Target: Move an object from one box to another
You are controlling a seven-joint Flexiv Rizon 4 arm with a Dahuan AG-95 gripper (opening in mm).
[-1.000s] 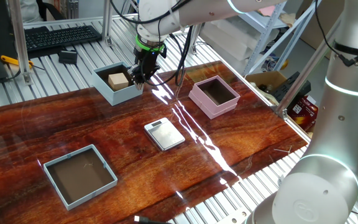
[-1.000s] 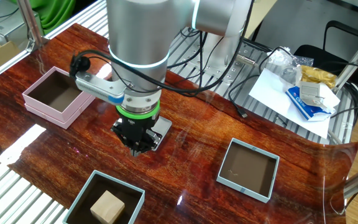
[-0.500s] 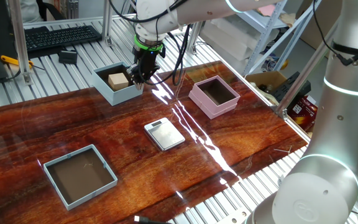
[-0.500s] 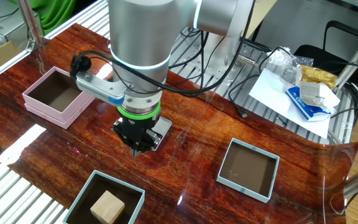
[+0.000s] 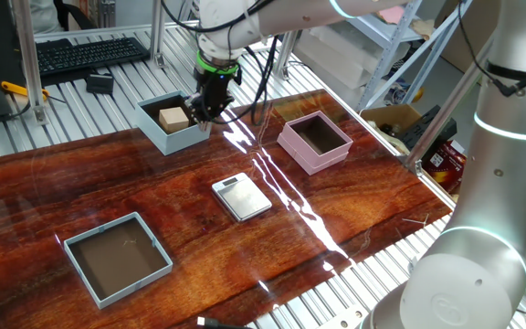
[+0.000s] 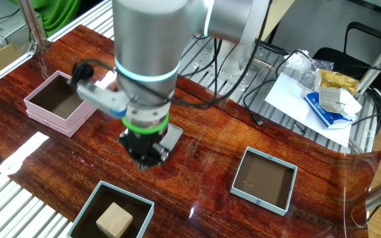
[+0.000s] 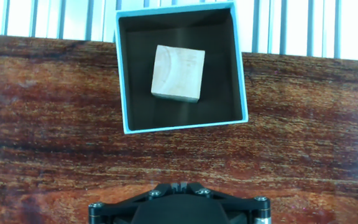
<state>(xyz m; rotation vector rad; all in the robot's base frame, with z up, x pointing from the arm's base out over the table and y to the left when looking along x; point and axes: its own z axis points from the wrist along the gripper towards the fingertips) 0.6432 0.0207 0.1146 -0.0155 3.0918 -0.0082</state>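
Layout on the table (image 5: 80, 187). The cube (image 5: 173, 118) sits in the tall-walled box (image 5: 171, 122) at the far edge. The tool (image 5: 204, 113) hangs just right of that box. The second box (image 5: 314, 141) lies further right, well apart. The scale (image 5: 241, 196) lies in front, between them; the shallow tray (image 5: 117, 257) lies nearest, at left.

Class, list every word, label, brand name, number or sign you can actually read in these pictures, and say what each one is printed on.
No text can be read in any view.
The blue packet on the white paper carries print, but it is too small and blurred to read.
The keyboard keys are too small to read.
The wooden cube, the pale blue box, the pink box and the silver scale show no lettering.
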